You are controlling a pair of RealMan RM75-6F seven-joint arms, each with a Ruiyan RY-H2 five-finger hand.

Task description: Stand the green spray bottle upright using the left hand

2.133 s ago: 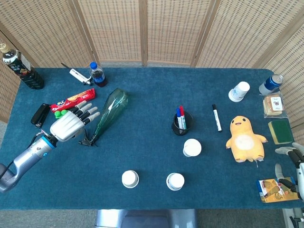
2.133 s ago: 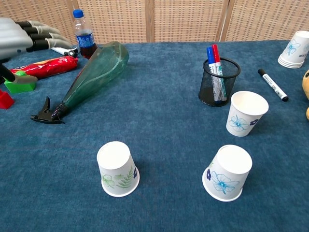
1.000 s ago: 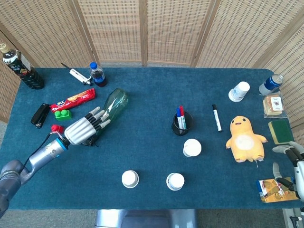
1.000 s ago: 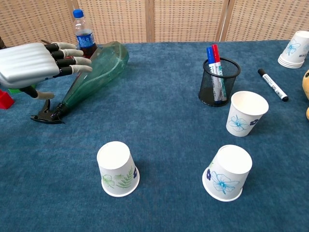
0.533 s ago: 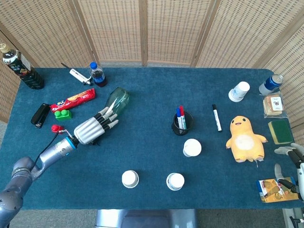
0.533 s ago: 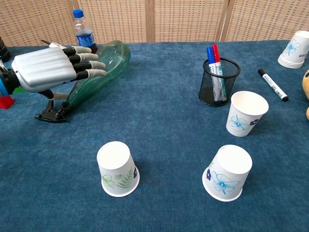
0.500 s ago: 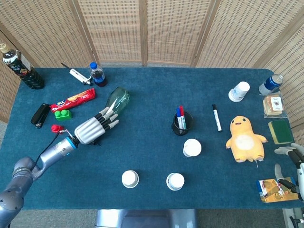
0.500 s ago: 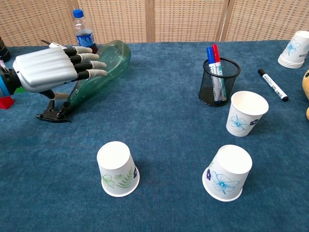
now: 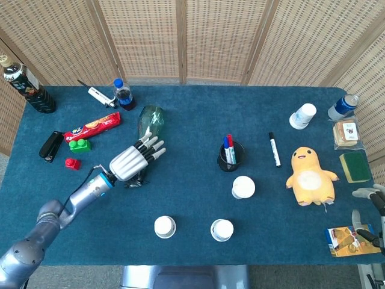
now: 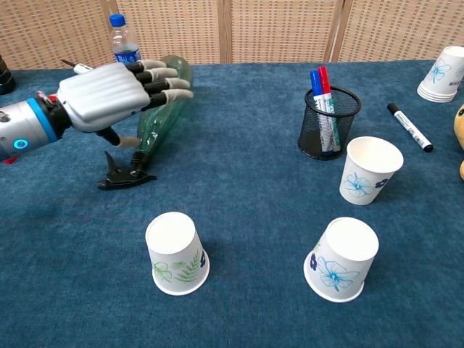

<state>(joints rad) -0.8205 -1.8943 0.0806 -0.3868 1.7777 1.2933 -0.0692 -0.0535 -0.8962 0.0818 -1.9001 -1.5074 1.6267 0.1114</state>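
The desk is covered in matt blue cloth with a short, felt-like nap. The spray bottle is clear green plastic, glossy, with a matt black plastic trigger. The left hand has a ribbed shell of satin silver, metal or plastic I cannot tell, and fingers of pale and black segments. The cups are matt white paper with printed flowers. The pen holder is black wire mesh. The toy is soft yellow plush. The screen behind is woven cane in pale wood frames.
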